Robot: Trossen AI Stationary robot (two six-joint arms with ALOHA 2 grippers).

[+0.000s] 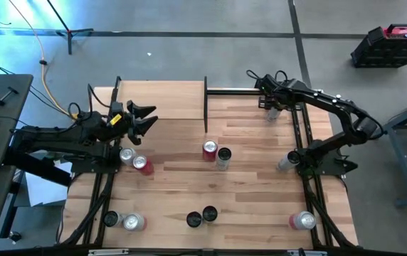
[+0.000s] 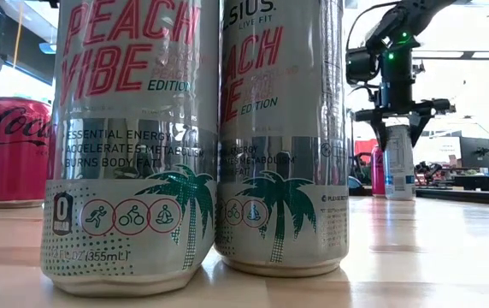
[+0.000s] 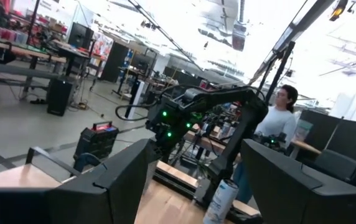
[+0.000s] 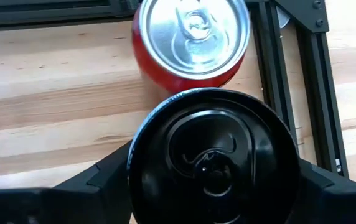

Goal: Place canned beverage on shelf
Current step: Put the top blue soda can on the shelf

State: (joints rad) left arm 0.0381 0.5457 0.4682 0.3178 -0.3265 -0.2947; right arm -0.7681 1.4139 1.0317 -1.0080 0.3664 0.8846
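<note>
Black-lidded can [image 4: 212,158] sits right between my right gripper [image 4: 214,171] fingers, which flank it closely; whether they touch it I cannot tell. Just beyond stands a red can [image 4: 190,40] on the light-wood tabletop [image 4: 53,93]. My left gripper [image 1: 144,119] hangs open over the tabletop [image 1: 253,192].

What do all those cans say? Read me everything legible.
"PEACH VIBE", "EDITION", "ESSENTIAL ENERGY", "BURNS BODY FAT", "(355mL)": near silver can.
"LSIUS", "LIVE FIT", "EACH", "EDITION": second silver can.
"Coca", cut off: red can.
Far can under a claw: too small to read.
</note>
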